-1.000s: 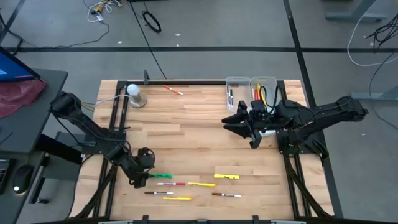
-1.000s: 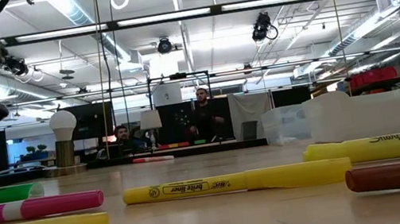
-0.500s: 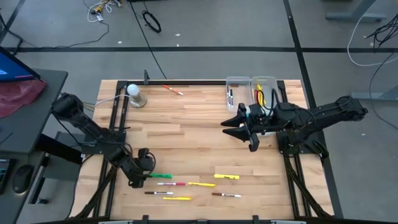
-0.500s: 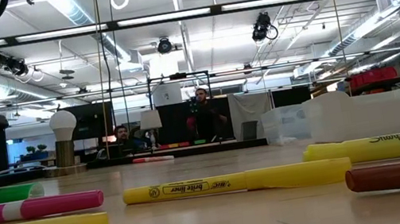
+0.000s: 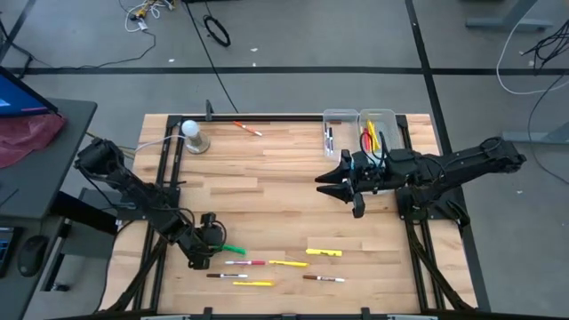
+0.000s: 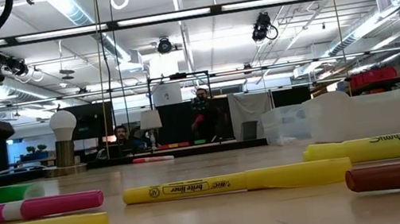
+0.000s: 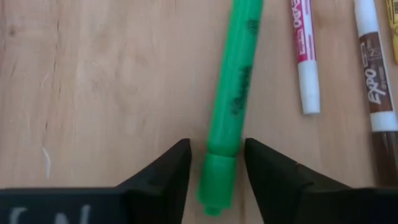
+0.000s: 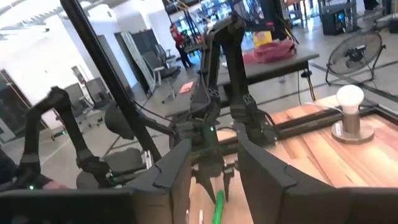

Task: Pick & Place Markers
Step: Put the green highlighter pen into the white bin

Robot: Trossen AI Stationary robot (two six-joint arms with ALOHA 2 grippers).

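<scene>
Straddling the green highlighter (image 7: 231,106), the left gripper (image 7: 216,180) stands open, fingers not touching it. The right gripper (image 8: 208,168) hangs open, empty.

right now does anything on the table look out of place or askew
One thin red-capped marker lies alone at the table's far edge, near the white ball on a grey base, away from the front cluster. The green highlighter lies tilted between the left gripper's fingers.

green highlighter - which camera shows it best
The left wrist view: the green highlighter fills the picture, its end between the left gripper fingers. The high view shows only a small green streak by that gripper. The low view shows a sliver at its edge, and the right wrist view a distant green stripe.
</scene>
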